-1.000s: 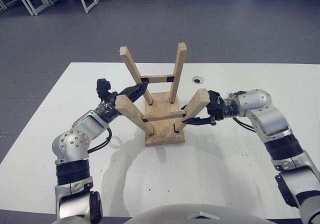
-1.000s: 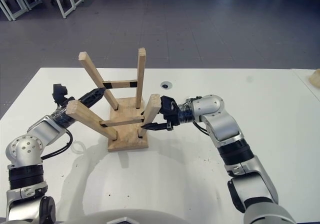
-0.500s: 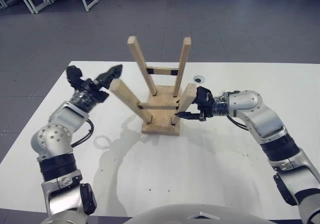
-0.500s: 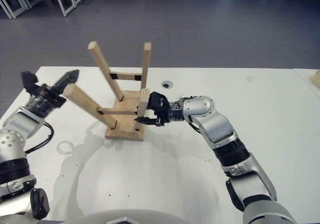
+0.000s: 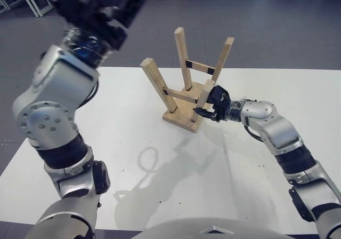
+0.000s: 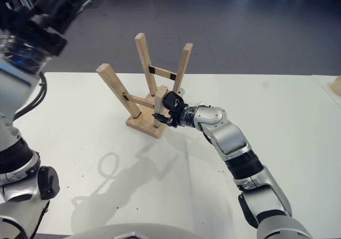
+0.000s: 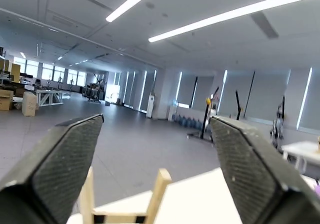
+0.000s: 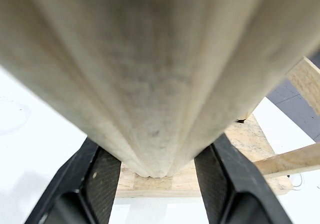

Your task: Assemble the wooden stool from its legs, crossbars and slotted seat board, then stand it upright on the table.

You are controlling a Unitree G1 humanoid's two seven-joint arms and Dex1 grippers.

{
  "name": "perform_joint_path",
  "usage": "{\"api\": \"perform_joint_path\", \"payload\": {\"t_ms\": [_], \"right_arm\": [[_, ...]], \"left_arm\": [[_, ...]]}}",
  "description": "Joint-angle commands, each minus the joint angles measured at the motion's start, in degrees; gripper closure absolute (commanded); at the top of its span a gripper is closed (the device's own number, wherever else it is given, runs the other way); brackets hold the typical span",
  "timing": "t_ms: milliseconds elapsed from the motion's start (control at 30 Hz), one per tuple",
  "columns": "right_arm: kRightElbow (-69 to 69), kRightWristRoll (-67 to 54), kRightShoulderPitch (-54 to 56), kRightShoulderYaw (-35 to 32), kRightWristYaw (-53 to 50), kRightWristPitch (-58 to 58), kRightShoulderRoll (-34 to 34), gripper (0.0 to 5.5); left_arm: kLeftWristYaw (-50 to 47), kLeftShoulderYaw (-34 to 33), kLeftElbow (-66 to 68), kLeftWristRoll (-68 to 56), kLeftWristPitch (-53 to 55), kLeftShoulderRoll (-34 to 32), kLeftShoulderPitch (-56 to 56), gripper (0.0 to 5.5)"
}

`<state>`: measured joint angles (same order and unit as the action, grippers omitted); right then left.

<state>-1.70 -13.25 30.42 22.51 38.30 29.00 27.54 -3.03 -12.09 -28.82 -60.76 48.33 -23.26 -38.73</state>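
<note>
The stool stands inverted near the far edge of the table, about midway along it. Its seat board lies flat on the table, with four legs and the crossbars pointing up.

The right gripper is clamped on the near leg. The left gripper hangs high above the table's left part, fingers apart and empty.

Judged step: turning the stool upright.
- Grip firmly and low on the leg.
- Support an opposite leg with the left gripper.
- Pivot slowly over one seat-board edge; a hard pull may draw the leg from its slot.

No brand, label or legible writing is visible. The black bands at the crossbar ends are plain.
</note>
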Motion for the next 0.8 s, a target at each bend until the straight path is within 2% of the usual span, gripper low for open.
{"api": "perform_joint_path", "payload": {"t_ms": [33, 167, 233, 367, 500, 533, 667, 800], "right_arm": [[6.14, 5.12, -6.03, 3.78, -0.63, 10.39, 3.27, 3.44], [6.72, 5.14, -5.29, 4.07, -0.40, 10.05, 2.87, 3.44], [6.78, 5.11, -4.98, 4.24, -0.37, 10.02, 2.57, 3.44], [6.92, 5.08, -4.87, 4.27, -0.64, 9.89, 2.12, 3.44], [6.45, 4.95, -5.05, 4.13, -0.87, 10.09, 2.03, 3.44], [6.33, 4.93, -5.13, 4.11, -0.92, 10.15, 2.04, 3.44], [5.95, 4.80, -5.37, 4.14, -0.90, 10.33, 2.10, 3.44], [5.55, 4.70, -5.50, 4.18, -0.81, 10.60, 2.22, 3.44]], "left_arm": [[-3.71, 15.05, 0.92, 10.43, 1.89, 5.69, 4.38, 2.01], [-6.85, 21.93, 10.02, 21.20, -0.02, 10.90, 5.70, 2.01], [-7.53, 23.29, 14.81, 26.33, -1.77, 12.66, 5.35, 2.01], [-7.87, 21.10, 19.61, 32.27, -7.49, 16.55, 1.91, 2.01], [-4.92, 20.42, 18.90, 37.36, -11.09, 15.55, -3.63, 2.01], [-4.17, 20.58, 19.64, 37.94, -11.07, 15.74, -3.22, 2.21], [-1.66, 24.84, 25.44, 40.48, -8.88, 17.30, 4.65, 2.80], [-1.31, 31.35, 31.95, 46.49, -9.76, 18.01, 14.66, 2.86]]}}
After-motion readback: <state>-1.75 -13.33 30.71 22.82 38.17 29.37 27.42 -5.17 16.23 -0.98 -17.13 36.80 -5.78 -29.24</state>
